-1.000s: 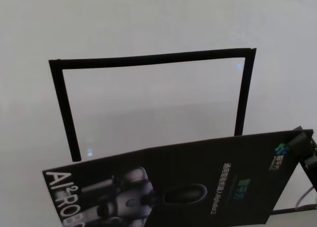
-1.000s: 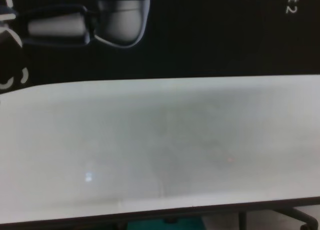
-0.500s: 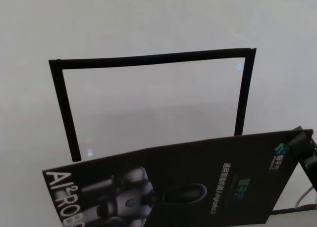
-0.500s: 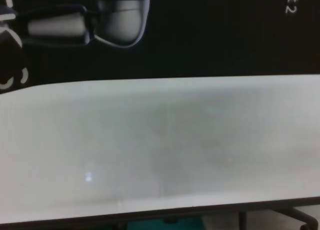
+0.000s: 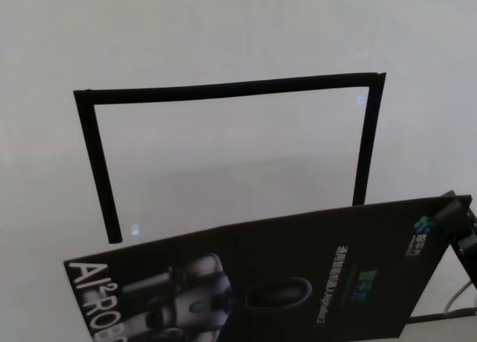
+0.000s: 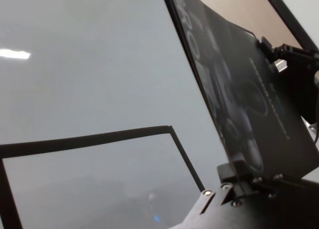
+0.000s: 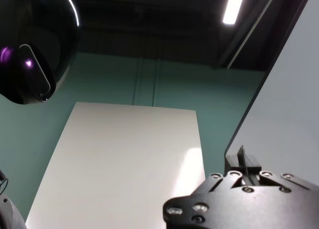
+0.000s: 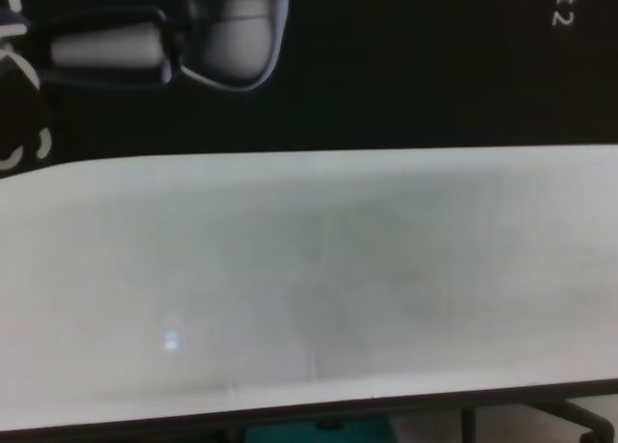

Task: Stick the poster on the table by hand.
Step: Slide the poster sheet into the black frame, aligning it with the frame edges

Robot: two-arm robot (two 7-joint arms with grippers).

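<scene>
I hold the large glossy black poster [image 5: 298,275] clenched in my left end effector [image 6: 238,185] and right end effector [image 5: 456,217], long axis running nine-to-three, the black tape rectangle [image 5: 223,89] on the white desk [image 5: 223,29] lying at twelve o'clock.

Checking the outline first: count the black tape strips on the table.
3: far strip, left strip, right strip. A near one may be hidden behind the poster, which the left gripper and right gripper hold.

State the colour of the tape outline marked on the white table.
Black: the thin rectangular tape outline on the wide white glossy table shows best in the head view.
</scene>
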